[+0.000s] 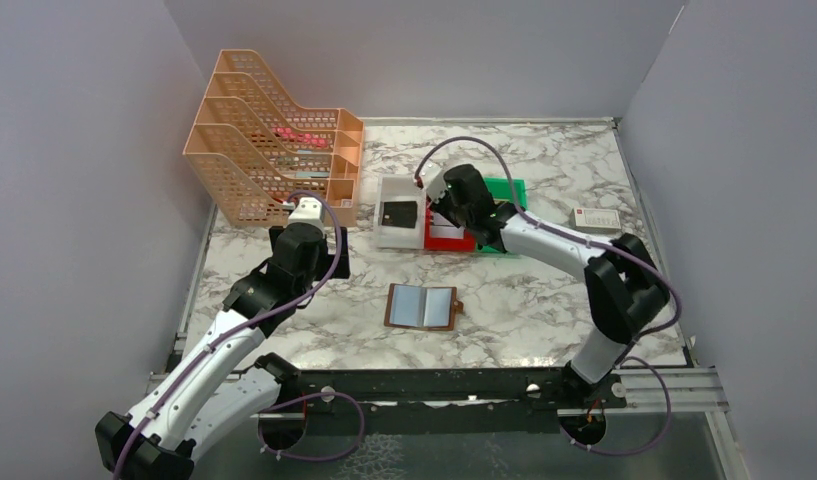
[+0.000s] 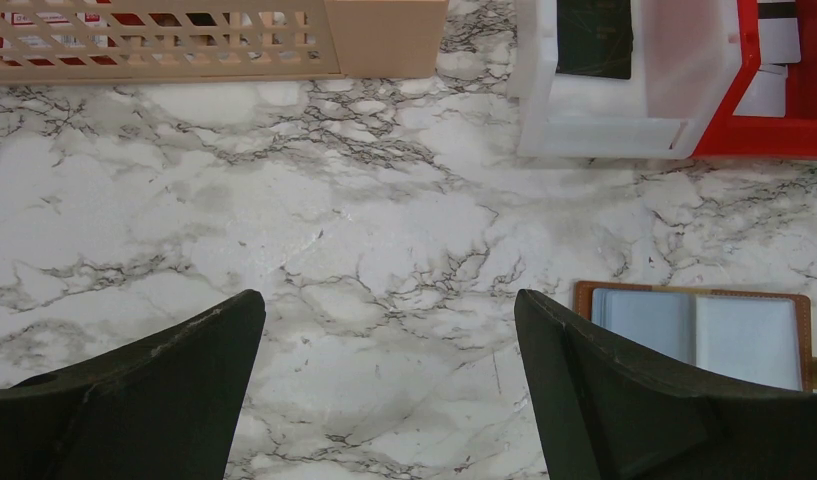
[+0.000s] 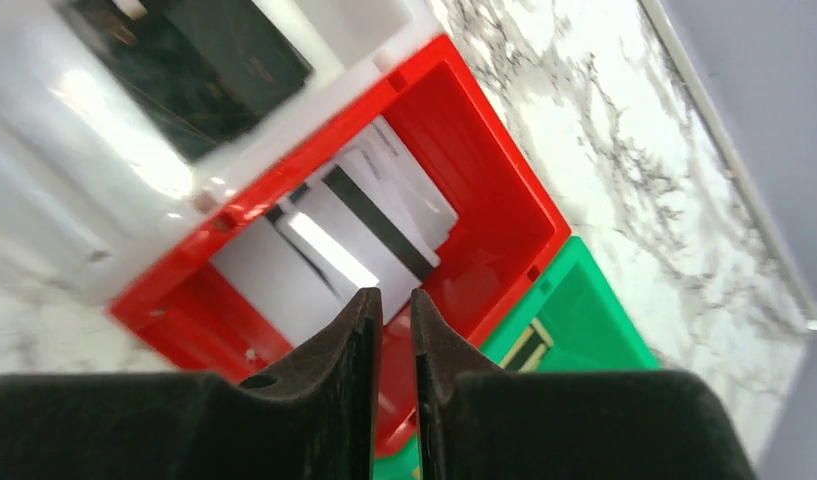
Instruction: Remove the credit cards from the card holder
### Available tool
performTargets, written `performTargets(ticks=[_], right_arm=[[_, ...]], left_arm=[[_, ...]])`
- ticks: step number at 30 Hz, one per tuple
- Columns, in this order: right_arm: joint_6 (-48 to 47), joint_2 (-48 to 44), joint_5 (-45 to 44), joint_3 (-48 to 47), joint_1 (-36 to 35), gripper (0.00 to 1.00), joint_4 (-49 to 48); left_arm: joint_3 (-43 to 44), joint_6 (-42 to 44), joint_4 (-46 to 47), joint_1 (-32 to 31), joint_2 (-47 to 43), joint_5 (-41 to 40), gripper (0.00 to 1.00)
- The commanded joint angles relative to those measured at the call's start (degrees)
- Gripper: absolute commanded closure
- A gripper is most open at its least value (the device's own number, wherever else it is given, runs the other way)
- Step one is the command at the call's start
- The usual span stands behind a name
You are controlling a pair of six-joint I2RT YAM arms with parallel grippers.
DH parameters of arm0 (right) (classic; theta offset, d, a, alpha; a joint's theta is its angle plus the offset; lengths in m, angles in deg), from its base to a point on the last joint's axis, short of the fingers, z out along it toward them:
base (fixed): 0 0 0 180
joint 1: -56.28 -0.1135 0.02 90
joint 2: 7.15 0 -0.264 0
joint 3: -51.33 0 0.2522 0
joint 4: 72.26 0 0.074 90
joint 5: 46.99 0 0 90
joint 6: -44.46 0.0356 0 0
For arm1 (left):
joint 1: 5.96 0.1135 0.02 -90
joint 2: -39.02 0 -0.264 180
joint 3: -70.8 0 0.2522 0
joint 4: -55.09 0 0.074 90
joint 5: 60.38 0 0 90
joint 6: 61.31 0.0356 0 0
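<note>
Brown leather-like card holder lies open and flat on the veined marble table, pale blue sleeves facing up. Left gripper hovers near it, matte black fingers spread wide, holding nothing. Right gripper hangs over the glossy red bin (striped white credit cards inside), fingers pinched to a sliver, nothing visible between them.
</note>
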Motion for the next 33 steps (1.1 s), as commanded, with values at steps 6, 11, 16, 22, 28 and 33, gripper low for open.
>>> performTargets(ticks=[6, 11, 16, 22, 28, 33], right_arm=[[42.2, -19.3, 35.6, 13.2, 0.2, 0.74, -3.8], [56.7, -21.9, 29.8, 23.1, -8.8, 0.66, -10.5], [61.7, -19.2, 10.1, 22.5, -20.1, 0.53, -2.2], [70.1, -10.5, -14.0, 12.3, -32.4, 0.45, 13.7], [74.0, -3.5, -18.7, 7.3, -33.9, 0.38, 17.2], [74.1, 1.7, -19.3, 3.7, -33.9, 0.34, 19.3]], left_arm=[[0.1, 0.5, 1.2, 0.9, 0.7, 0.8, 0.01], [0.2, 0.7, 1.2, 1.7, 0.4, 0.3, 0.01], [0.2, 0.8, 1.2, 2.6, 0.0, -0.3, 0.01], [0.3, 0.6, 1.2, 4.4, 0.3, -1.0, 0.01], [0.3, 0.8, 1.2, 5.6, -0.3, -1.4, 0.01], [-0.1, 0.5, 1.3, 5.8, -1.8, -2.0, 0.01]])
